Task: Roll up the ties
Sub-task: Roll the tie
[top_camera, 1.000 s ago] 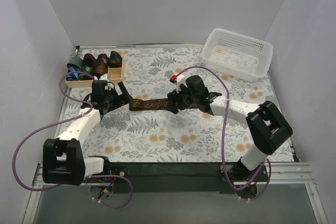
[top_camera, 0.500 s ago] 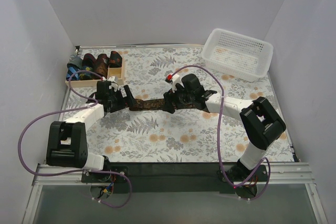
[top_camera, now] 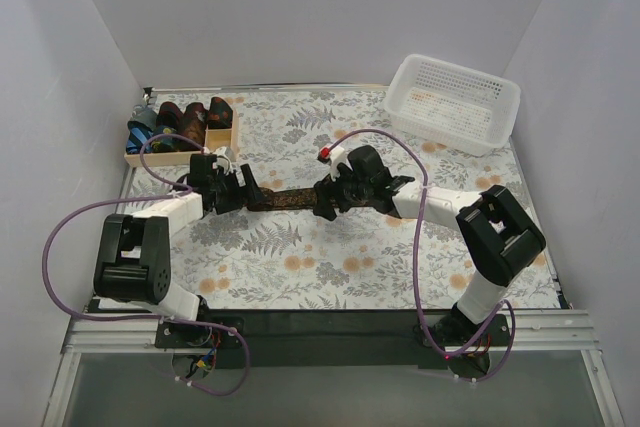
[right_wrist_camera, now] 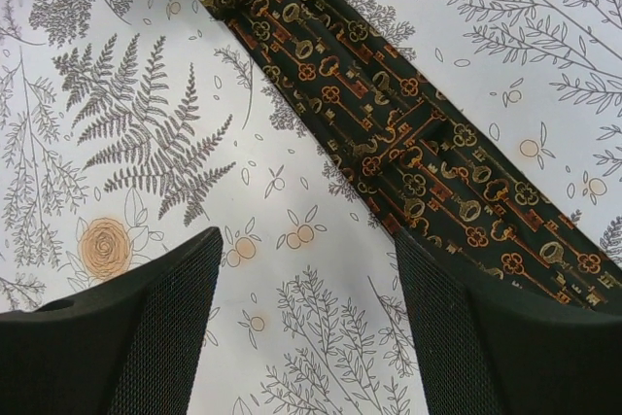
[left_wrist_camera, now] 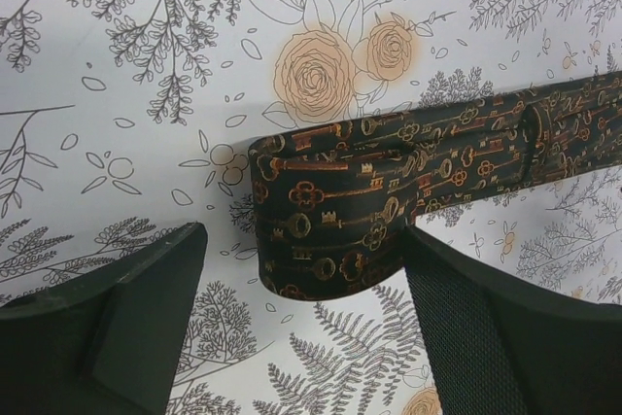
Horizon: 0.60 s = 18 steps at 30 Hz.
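Observation:
A dark brown-black tie [top_camera: 290, 198] with a gold key pattern lies flat across the table's middle between the two grippers. Its left end is folded over into a short loop [left_wrist_camera: 326, 211]. My left gripper [top_camera: 243, 190] is open, with the folded end just ahead of its fingers [left_wrist_camera: 486, 337]. My right gripper [top_camera: 330, 198] is open over the tie's wider part [right_wrist_camera: 408, 153]; the tie passes under its right finger [right_wrist_camera: 505, 337]. Several rolled ties [top_camera: 190, 119] sit in the wooden tray [top_camera: 222, 139] at the back left.
A white mesh basket [top_camera: 455, 104] stands at the back right. The table wears a floral cloth [top_camera: 330, 257]. Purple cables loop from both arms. White walls close in the left, back and right sides.
My left gripper has moved right, up to the tie's left end. The visible stretch of tie between the grippers has shortened. My right gripper has shifted slightly.

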{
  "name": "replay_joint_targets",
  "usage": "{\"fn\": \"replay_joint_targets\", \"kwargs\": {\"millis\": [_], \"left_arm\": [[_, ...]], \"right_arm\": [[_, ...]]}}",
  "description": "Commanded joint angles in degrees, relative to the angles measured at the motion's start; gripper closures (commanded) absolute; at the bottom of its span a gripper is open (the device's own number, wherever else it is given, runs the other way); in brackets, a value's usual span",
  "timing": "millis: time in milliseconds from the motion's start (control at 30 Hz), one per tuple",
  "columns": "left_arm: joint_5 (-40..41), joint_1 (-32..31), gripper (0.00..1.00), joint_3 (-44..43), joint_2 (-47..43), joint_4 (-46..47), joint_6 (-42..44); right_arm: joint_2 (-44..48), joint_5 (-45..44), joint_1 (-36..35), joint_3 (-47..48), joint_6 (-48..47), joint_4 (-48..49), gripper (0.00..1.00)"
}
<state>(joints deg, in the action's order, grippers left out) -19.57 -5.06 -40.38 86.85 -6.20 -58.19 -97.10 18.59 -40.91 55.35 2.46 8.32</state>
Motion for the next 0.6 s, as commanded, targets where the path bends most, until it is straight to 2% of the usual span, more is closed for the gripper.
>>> {"fn": "replay_joint_targets", "kwargs": {"millis": [0, 233, 567], "left_arm": [[-0.38, -0.83, 0.25, -1.10, 1.39, -0.13, 0.98], [1.20, -2.93, 0.35, -1.37, 3.41, -0.92, 1.15], [4.10, -5.66, 0.42, -2.16, 5.79, -1.89, -0.08]], "right_arm": [[3.05, -1.63, -0.23, -1.12, -1.75, 1.88, 0.33], [3.67, -1.98, 0.04, -2.26, -1.93, 1.97, 0.33], [3.93, -2.07, 0.39, -2.97, -2.11, 2.05, 0.33]]}}
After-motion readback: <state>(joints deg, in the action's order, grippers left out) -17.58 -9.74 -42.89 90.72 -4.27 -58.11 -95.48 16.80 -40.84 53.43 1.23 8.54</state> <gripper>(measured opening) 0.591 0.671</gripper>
